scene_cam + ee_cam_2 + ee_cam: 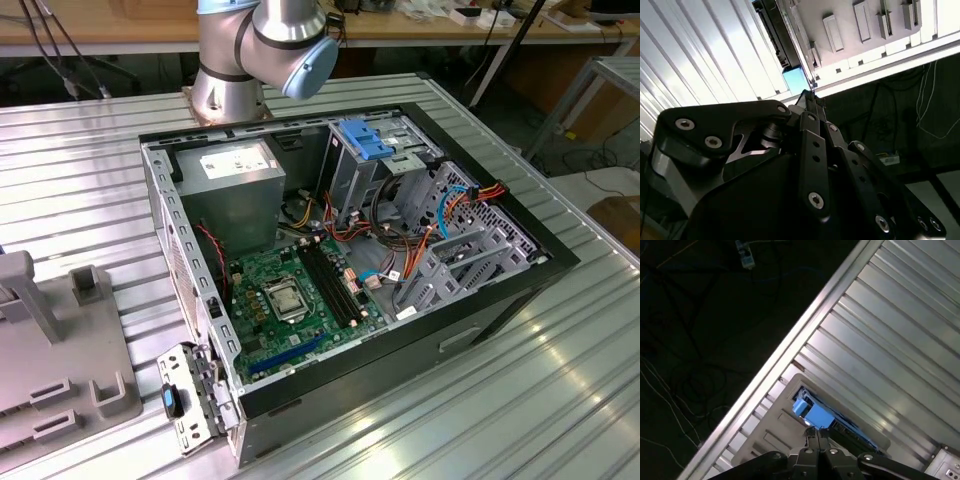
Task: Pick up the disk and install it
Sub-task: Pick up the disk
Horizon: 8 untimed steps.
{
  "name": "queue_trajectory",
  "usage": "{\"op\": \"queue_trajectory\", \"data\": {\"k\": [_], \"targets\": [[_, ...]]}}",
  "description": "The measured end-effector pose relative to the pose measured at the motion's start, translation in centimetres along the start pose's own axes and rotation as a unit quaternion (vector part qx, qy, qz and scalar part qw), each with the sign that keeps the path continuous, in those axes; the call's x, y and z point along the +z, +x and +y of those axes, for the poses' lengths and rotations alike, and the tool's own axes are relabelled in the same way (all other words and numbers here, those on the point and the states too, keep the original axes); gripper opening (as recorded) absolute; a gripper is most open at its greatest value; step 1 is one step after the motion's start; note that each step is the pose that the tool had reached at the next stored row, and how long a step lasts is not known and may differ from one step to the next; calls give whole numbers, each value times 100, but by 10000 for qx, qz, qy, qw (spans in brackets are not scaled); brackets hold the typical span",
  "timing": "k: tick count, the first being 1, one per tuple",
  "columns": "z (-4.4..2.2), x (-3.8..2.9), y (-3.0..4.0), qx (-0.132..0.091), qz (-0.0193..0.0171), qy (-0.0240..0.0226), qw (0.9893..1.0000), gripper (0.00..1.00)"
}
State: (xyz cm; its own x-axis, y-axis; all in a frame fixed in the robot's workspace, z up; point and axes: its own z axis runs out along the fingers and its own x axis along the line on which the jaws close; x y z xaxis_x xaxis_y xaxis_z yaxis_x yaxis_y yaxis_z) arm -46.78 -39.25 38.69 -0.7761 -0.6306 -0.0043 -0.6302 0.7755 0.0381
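- Disk (826, 418), in the first wrist view: a dark flat slab with a bright blue rail at one end. It sits in the grey holder (769, 441), which lies on the ribbed metal table (900, 340).
- Also there, the gripper (816, 433) hangs over the holder, right at the disk's blue end. Its jaws are drawn together with no gap to see, and I cannot tell whether they touch the blue plastic.
- In the second wrist view, the disk (780, 40) shows as a thin dark edge along the side of the holder (865, 45). Its blue end is just beyond the gripper (807, 97), whose jaws again meet.
- In the exterior view, the holder (60, 340) lies on the table (450, 400). The open computer case (350, 375) is just beside it, toward the exterior view's right. The arm (270, 50) rises well beyond the holder, behind the case.
- Handling, as a judgement: the disk looks stiff, fairly heavy for its size, and sensitive to knocks. The smooth metal faces may slip, and the blue rails look springy. The firmest hold would be across the two flat faces, near the middle.
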Motion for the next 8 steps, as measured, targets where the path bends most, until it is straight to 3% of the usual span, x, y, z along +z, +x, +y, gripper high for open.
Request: {"op": "queue_trajectory", "data": {"k": [4,5,8], "targets": [[0,1,0,-405,16,-1,9992,11],[0,1,0,-587,23,-2,9983,11],[0,1,0,-863,33,-3,9963,11]]}}
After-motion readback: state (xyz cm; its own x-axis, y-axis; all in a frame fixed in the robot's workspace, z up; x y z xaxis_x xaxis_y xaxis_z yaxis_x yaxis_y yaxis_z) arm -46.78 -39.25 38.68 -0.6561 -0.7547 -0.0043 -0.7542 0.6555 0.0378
